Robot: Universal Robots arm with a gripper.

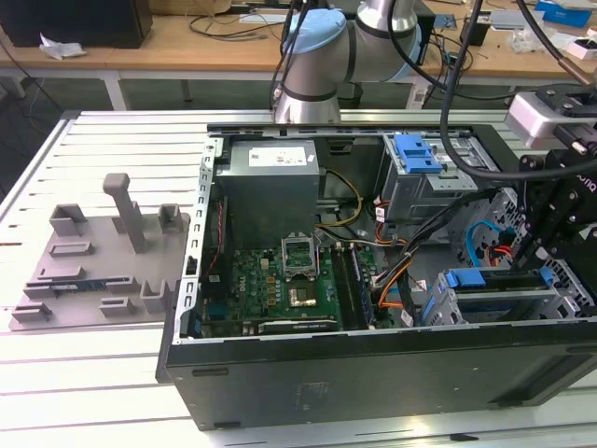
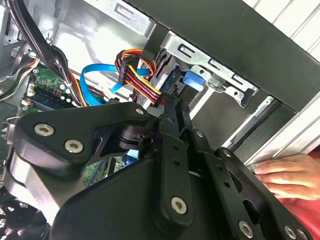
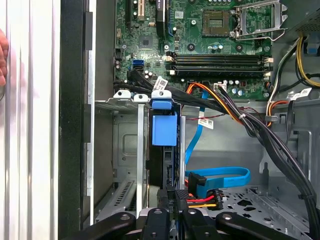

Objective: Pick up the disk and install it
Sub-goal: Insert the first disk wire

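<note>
blue cable [image 3: 225,176] just beside disk [image 3: 164,131]

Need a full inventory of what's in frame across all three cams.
Table: 1, silver, slatted, under everything.
Computer case: 1, black, lying open on the table.
Power supply box: 1, grey, inside the case.
Motherboard: 1, green, on the case floor.
Disk: 1, blue-railed, on edge in the drive cage.
Clip: 1, blue, on the other drive cage.
Flat cable: 1, blue, beside the disk's cage.
Fixture tray: 1, grey, on the table at the exterior view's left of the case.
Hand: 1, on the table just outside the case.
Arm: 1, silver and light blue, behind the case.
Gripper: 1, black, inside the case at the disk's cage.
</note>
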